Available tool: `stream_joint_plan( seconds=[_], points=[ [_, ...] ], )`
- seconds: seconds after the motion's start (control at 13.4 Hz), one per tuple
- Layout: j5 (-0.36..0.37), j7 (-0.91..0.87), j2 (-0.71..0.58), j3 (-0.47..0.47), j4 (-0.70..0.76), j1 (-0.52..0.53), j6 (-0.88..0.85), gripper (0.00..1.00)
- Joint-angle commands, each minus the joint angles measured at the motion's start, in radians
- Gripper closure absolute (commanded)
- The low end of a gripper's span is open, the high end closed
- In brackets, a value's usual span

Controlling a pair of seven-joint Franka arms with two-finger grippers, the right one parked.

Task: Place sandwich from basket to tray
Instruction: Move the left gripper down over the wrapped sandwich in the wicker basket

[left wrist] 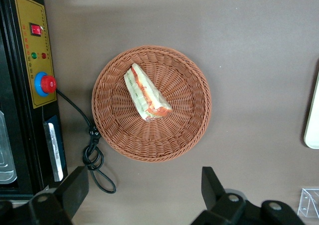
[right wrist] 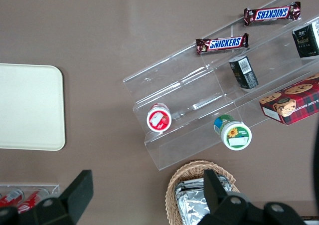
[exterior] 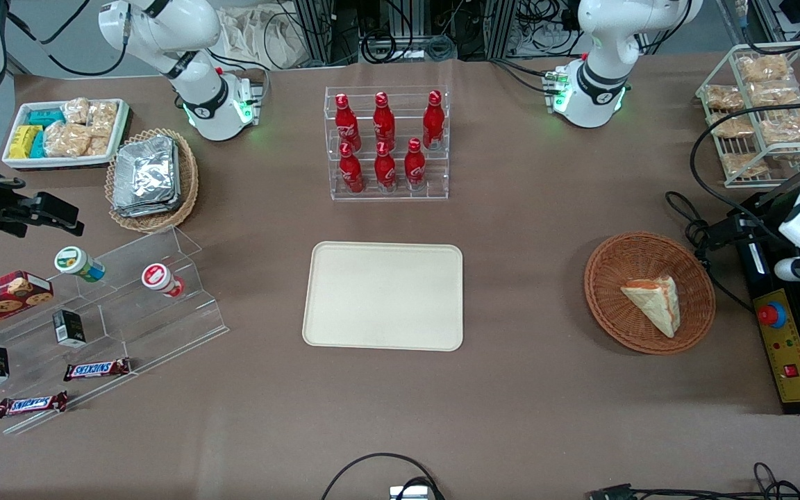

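The sandwich [exterior: 654,303] [left wrist: 145,93], a pale bread wedge with orange and green filling, lies in the reddish-brown wicker basket [exterior: 608,278] [left wrist: 184,130] toward the working arm's end of the table. The cream tray [exterior: 383,295] [left wrist: 313,125] lies bare at the table's middle. My left gripper [exterior: 719,235] [left wrist: 142,181] hangs high, beside the basket's rim on the working arm's side. It is open wide, with nothing but brown table between its black fingers [left wrist: 75,185].
A black control box with a red button [exterior: 772,314] [left wrist: 46,84] and a looped black cable [left wrist: 94,155] lie close beside the basket. A clear rack of red bottles [exterior: 386,142] stands farther from the front camera than the tray. A wire rack of bagged snacks [exterior: 761,111] stands at the table's corner.
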Motion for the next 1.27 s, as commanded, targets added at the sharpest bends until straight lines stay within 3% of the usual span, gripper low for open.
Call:
stream_joint_plan(
  seconds=[0.0,0.37,0.89,1.19],
  points=[
    [0.004,-0.006,0.018,0.004,0.035,-0.006,-0.024,0.0],
    [0.004,-0.074,0.065,0.004,0.036,-0.009,-0.012,0.0],
    [-0.01,-0.576,0.172,0.006,-0.074,0.005,0.187,0.0],
    [-0.019,-0.597,0.157,0.004,-0.258,0.06,0.394,0.0]
  ],
)
